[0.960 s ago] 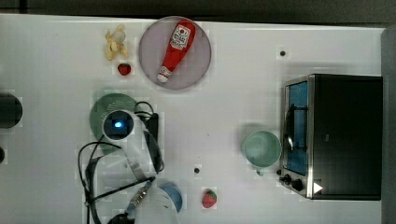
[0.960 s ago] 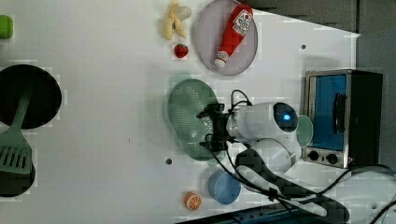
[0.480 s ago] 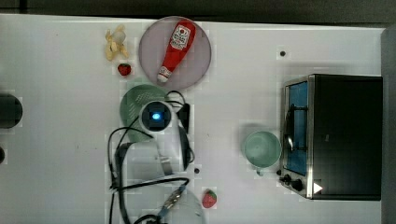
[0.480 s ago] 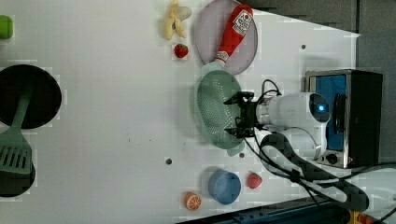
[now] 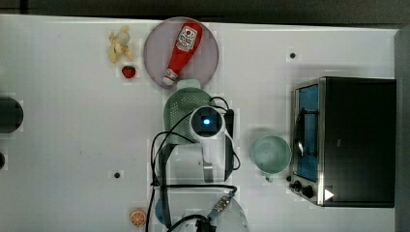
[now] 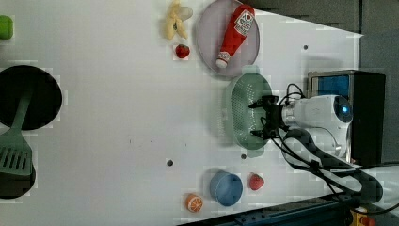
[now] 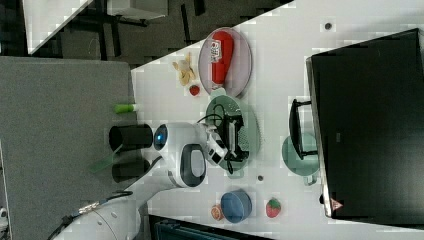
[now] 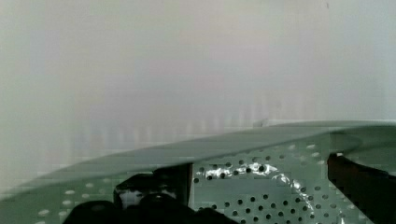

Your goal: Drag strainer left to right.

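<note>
Mint-green perforated oval plastic strainer (image 6: 245, 113) is sitting mid-bench, at the lilac plate's (image 6: 205, 33) six o'clock in the left view. Fingers (image 6: 261, 117) are spread wide inside its bowl, gripping nothing; long axis running twelve-to-six.

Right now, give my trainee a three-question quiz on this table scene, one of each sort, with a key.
1. True or false: in the top view, the strainer lies just below the lilac plate.
2. What lies on that plate? A) banana B) ketchup bottle C) strawberry
3. Fill in: the gripper is spread ____ inside the strainer.

Key: 1 true; 2 B; 3 open.
</note>
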Controlling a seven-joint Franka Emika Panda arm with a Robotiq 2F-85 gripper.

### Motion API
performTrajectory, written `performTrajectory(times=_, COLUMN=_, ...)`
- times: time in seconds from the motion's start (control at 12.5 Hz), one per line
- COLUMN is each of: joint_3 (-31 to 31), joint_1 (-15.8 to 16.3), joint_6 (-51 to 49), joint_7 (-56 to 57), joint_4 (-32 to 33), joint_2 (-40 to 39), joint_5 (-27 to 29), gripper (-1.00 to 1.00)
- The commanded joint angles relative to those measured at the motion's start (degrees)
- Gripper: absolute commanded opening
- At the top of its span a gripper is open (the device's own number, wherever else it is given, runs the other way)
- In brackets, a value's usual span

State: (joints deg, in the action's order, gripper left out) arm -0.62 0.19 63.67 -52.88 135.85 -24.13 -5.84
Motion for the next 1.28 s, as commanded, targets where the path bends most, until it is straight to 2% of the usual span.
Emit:
performTrajectory(times=0.08, joint_3=-4.1, joint_1=0.4, joint_6=0.0, joint_7=5.4, joint_4=-0.5, joint_2=1.5, joint_5=1.0, gripper=1.0)
performTrajectory(times=0.64, joint_3=-10.0, joint_1=0.2, joint_6=0.5, joint_7=15.9, joint_4=-0.5, joint_2=1.5, joint_5=1.0, gripper=1.0)
performTrajectory(times=0.88, joint_3=-8.6, joint_1=0.3, joint_6=-0.5, joint_7=16.5, joint_4=-0.8, joint_2=4.4, joint_5=1.0, gripper=1.0)
performTrajectory(times=1.12, joint_3=-5.6, joint_1=0.3, joint_6=-11.4, joint_7=24.9, joint_4=-1.9, joint_2=13.6, joint_5=1.0, gripper=1.0)
performTrajectory(times=1.28, joint_3=-4.9, joint_1=0.3, joint_6=-20.4, joint_7=34.9, joint_4=-5.2, joint_2=20.2, joint_5=1.1, gripper=1.0)
